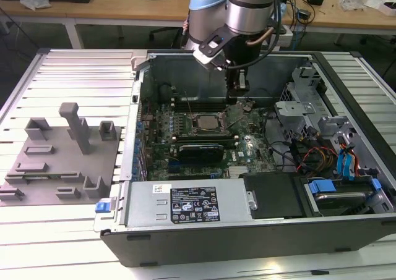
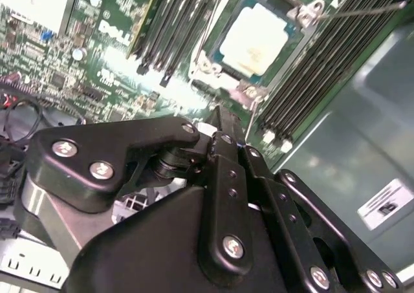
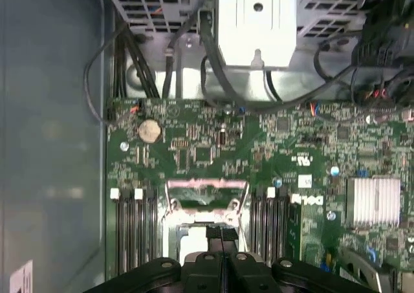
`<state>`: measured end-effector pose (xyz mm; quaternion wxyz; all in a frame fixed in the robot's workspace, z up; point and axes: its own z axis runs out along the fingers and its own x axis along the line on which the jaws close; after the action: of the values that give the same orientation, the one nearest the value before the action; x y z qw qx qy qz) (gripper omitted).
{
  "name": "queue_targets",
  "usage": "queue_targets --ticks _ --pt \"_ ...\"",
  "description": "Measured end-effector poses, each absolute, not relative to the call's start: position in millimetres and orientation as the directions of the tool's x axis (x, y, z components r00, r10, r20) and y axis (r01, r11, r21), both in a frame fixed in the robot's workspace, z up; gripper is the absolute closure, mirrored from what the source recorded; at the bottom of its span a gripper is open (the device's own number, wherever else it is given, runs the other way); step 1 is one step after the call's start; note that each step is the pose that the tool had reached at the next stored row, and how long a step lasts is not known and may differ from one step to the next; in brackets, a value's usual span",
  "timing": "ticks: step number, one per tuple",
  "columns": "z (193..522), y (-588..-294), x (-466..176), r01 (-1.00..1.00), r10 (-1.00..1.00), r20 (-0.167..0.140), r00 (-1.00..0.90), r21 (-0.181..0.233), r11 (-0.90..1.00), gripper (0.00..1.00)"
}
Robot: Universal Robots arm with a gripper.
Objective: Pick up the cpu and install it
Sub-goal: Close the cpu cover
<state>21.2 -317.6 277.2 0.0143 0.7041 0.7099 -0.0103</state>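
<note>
The cpu (image 1: pixel 207 124), a silvery-white square chip, lies flat in the socket on the green motherboard (image 1: pixel 247 147) inside the open computer case. It also shows in the second wrist view as the cpu (image 2: pixel 253 37); in the first wrist view the cpu (image 3: pixel 193 246) is partly hidden behind the fingers. My gripper (image 1: pixel 238 97) hangs inside the case just to the exterior view's right of the socket, over the raised load plate (image 1: pixel 235 113). In both wrist views the gripper (image 3: pixel 222 231) (image 2: pixel 217 115) has its black fingers pressed together with nothing between them.
Grey plastic fixture blocks (image 1: pixel 62 156) stand on the slatted table at the exterior view's left. Inside the case are a black card (image 1: pixel 201 150), a power supply (image 1: pixel 192 206), a drive cage (image 1: pixel 303 107) and cables (image 1: pixel 309 156). Memory slots (image 3: pixel 132 235) flank the socket.
</note>
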Motion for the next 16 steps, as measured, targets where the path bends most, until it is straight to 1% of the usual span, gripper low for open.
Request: queue_targets --ticks 16 --pt "277 -322 64 1.000 0.999 -0.035 -0.008 0.006 0.008 0.89"
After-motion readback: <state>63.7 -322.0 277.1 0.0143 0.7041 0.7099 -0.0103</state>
